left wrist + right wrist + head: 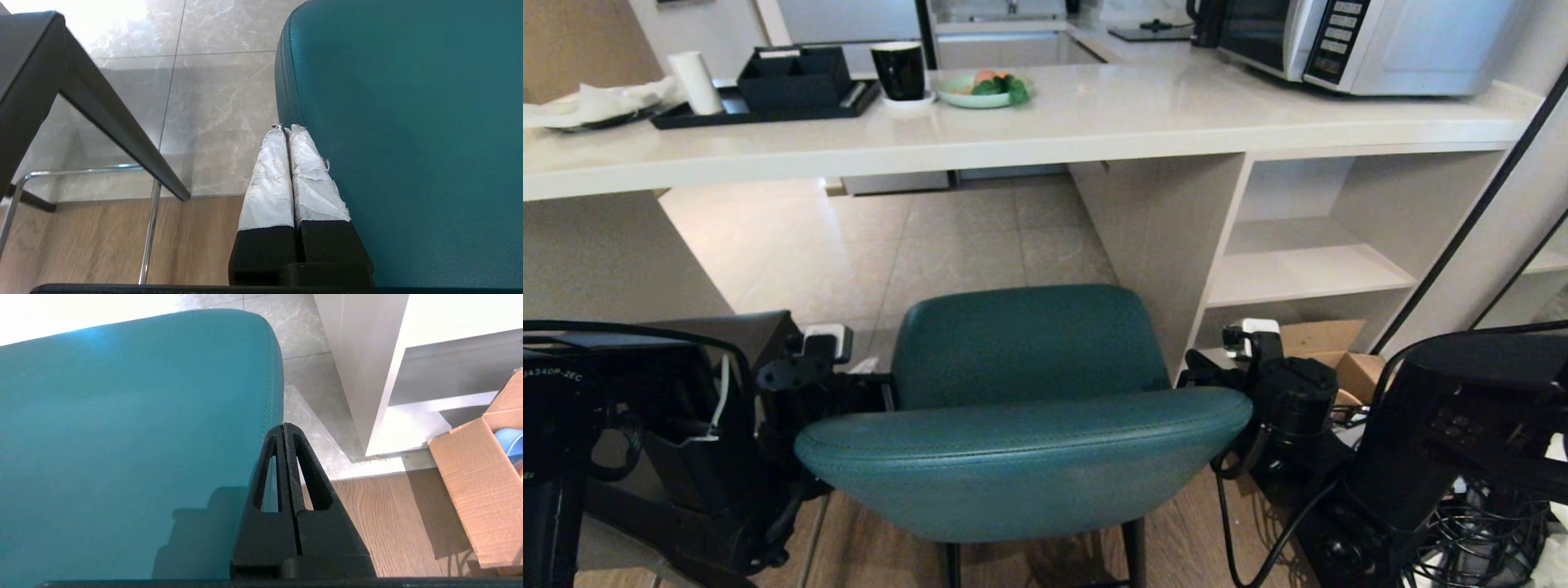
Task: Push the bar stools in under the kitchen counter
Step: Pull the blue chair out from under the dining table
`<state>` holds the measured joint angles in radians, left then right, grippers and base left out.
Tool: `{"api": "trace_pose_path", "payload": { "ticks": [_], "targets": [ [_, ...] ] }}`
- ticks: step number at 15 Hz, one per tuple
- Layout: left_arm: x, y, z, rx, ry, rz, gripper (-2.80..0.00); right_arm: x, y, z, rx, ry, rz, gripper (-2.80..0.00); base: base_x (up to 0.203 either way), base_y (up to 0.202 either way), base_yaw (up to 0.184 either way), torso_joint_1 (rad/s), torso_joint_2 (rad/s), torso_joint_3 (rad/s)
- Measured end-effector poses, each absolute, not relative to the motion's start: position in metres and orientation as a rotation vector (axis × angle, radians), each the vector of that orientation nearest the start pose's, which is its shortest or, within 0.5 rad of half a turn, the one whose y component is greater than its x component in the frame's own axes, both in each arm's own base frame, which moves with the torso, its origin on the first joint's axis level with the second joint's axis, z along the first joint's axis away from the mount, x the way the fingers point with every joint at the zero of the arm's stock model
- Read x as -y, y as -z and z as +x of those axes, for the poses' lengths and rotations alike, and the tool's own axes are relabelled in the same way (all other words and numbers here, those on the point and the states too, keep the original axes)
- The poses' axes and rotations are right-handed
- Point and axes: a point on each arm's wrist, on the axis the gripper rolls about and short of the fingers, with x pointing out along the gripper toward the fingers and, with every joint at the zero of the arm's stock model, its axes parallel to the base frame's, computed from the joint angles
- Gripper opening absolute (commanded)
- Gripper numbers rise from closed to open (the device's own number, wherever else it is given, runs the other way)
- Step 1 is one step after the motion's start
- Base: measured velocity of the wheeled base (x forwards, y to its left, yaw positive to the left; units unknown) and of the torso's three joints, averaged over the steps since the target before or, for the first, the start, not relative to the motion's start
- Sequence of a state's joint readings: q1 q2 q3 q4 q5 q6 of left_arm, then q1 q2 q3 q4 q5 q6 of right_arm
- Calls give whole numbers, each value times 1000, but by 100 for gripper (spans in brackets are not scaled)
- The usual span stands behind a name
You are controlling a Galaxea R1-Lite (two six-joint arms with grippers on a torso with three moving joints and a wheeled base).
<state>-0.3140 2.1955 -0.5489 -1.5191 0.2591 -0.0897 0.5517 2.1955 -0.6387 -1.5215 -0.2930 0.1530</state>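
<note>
The teal bar stool [1021, 457] stands right in front of me, its curved back nearest, facing the opening under the white kitchen counter [1094, 122]. The seat front lies short of the counter's edge. My left gripper [286, 128] is shut, and its taped fingers lie along the teal stool's [408, 143] left side. On the stool's [122, 416] right side my right gripper [284, 426] is also shut, and empty. The dark-grey bar stool [743, 327] stands just to the left, mostly hidden behind my left arm; its seat corner [32, 61] and chrome footrest [81, 169] show beside the left gripper.
The counter's side panel [1168, 245] and open white shelves [1298, 261] stand right of the opening. A cardboard box [478, 477] sits on the wood floor by the shelves. On the counter are a black tray [768, 98], a cup [898, 69], a plate [984, 88] and a microwave [1356, 41].
</note>
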Motion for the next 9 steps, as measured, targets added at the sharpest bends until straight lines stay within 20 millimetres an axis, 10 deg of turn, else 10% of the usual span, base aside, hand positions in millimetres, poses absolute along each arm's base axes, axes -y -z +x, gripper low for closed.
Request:
{"api": "trace_pose_path", "payload": {
  "ticks": [9],
  "targets": [
    [97,-59,316,-115,-8,-49,-280,-183,-64,310,-42,-255,142,-280,0,0,0,0,0,0]
  ]
}}
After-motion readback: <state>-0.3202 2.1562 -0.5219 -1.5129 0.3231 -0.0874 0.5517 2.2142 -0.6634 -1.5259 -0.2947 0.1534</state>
